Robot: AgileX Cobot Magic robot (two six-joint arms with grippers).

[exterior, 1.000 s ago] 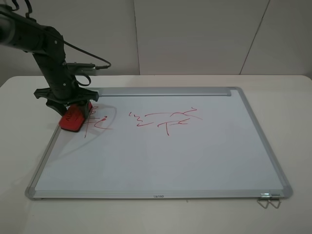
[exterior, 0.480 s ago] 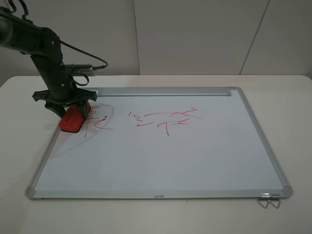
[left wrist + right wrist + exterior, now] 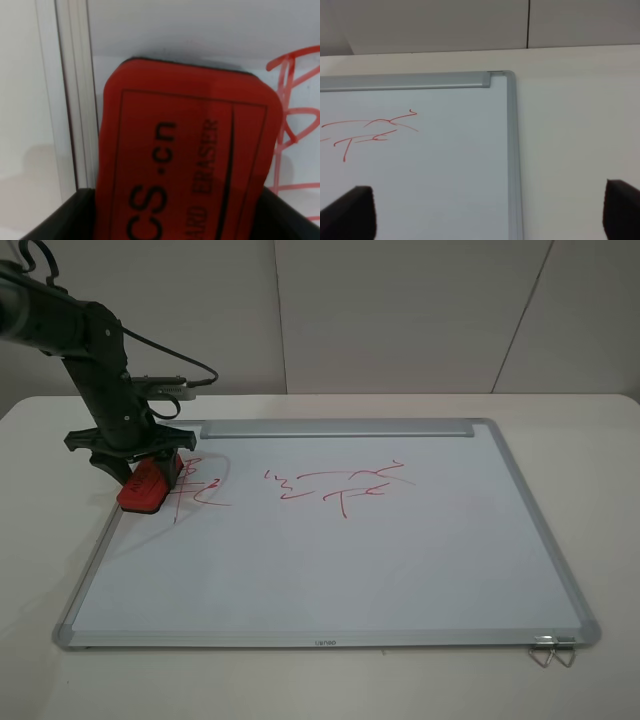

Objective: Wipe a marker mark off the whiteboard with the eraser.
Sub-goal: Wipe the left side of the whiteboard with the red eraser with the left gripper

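Observation:
The whiteboard lies flat on the table. Its left part carries the marker mark, a thin red scribble. My left gripper is shut on the red eraser, which rests tilted at the board's left frame, just left of the mark. In the left wrist view the eraser fills the middle, with the mark beside it and the frame on its other side. My right gripper is open and empty, facing the board's far right corner; it is out of the high view.
A wider red scribble with a zigzag and a T shape sits mid-board, also seen from the right wrist as the scribble. A silver bar runs along the far edge. A metal clip lies at the near right corner.
My left arm has come down a little with the eraser, which still sits by the board's left frame.

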